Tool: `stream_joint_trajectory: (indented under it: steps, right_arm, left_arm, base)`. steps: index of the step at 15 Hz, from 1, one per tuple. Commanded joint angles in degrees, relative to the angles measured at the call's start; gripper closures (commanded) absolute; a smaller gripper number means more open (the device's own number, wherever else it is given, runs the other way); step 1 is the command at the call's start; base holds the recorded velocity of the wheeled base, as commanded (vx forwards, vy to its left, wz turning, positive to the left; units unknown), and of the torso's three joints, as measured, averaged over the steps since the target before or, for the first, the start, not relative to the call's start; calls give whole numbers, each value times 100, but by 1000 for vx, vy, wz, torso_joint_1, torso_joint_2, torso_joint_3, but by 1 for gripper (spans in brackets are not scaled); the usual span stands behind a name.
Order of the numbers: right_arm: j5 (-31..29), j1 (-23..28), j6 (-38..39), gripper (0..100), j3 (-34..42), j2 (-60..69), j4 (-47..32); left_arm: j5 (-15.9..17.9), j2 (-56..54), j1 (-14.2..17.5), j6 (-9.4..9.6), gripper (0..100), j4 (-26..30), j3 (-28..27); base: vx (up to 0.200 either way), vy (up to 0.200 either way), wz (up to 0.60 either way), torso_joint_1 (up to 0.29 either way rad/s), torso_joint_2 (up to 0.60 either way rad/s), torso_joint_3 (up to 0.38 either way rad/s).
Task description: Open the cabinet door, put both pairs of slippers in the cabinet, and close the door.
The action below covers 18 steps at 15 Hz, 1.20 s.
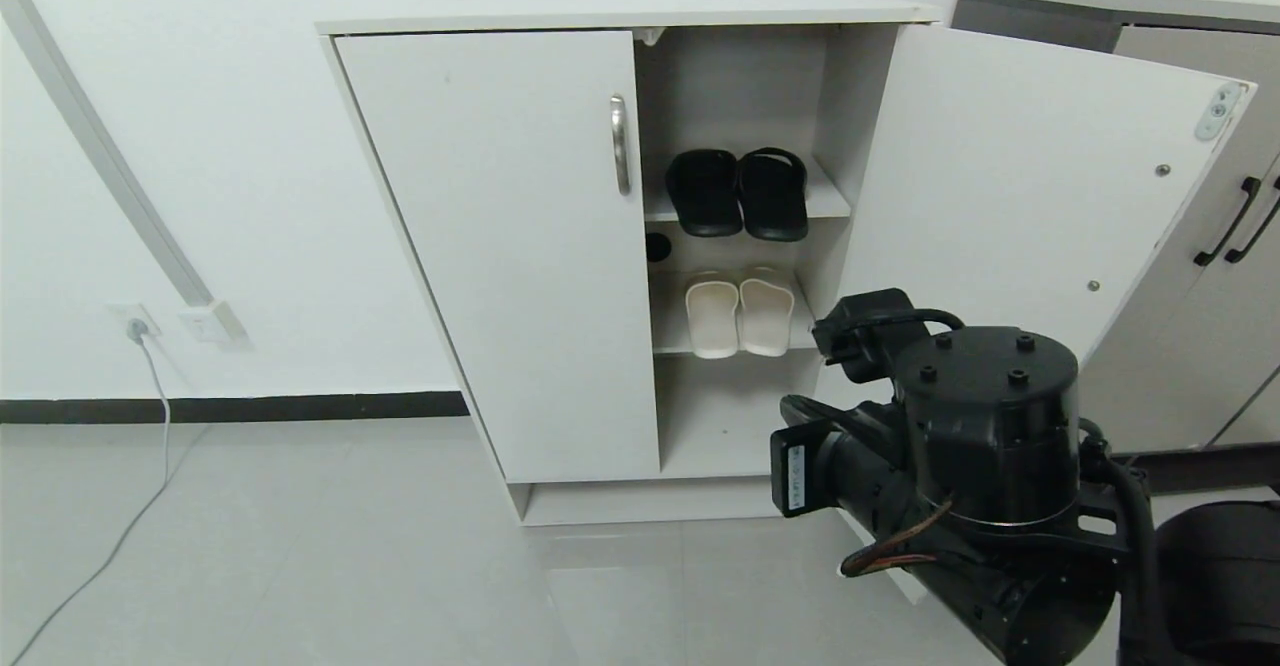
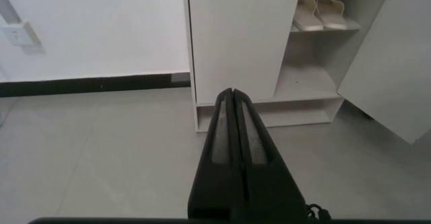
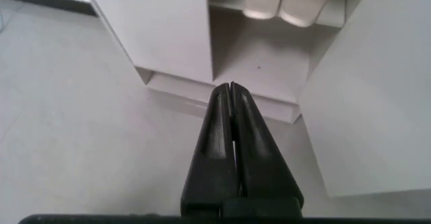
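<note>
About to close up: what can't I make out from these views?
- Head view: left half of the cabinet, behind its closed left door.
- Head view: lower part of the open right door, behind the right arm; handle on the far face.
- Head view: dark round thing by the closed door's edge, too small to identify.
- Right wrist view: white slippers, cut off by the frame edge.

Right door [image 1: 1010, 176] stands open, a way in to the bottom compartment [image 1: 720, 416] — left door [image 1: 500, 246] shut, blocking its half

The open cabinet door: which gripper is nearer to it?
Right. The right gripper is low, close beside the open door; the left gripper is farther back from it, over the floor.
</note>
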<state>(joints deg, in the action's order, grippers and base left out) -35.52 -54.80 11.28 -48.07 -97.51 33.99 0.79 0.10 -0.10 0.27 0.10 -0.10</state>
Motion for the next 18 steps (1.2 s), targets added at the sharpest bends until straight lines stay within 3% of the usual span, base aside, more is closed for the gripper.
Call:
stream_joint_trajectory:
  steps: [1, 12, 18]
  right_arm:
    - [10, 48, -73, 100, 96, -40, 47]
    - [37, 74, -117, 100, 131, -101, 47]
    - [28, 101, -117, 100, 131, -84, 38]
  left_arm:
    - [0, -1, 1, 0, 100, -1, 1]
    - [0, -1, 1, 0, 100, -1, 1]
    - [0, -1, 1, 0, 100, -1, 1]
  base:
    - [0, 0, 0, 0, 0, 0]
    - [0, 0, 0, 0, -7, -6]
    - [0, 0, 0, 31, -348, -330]
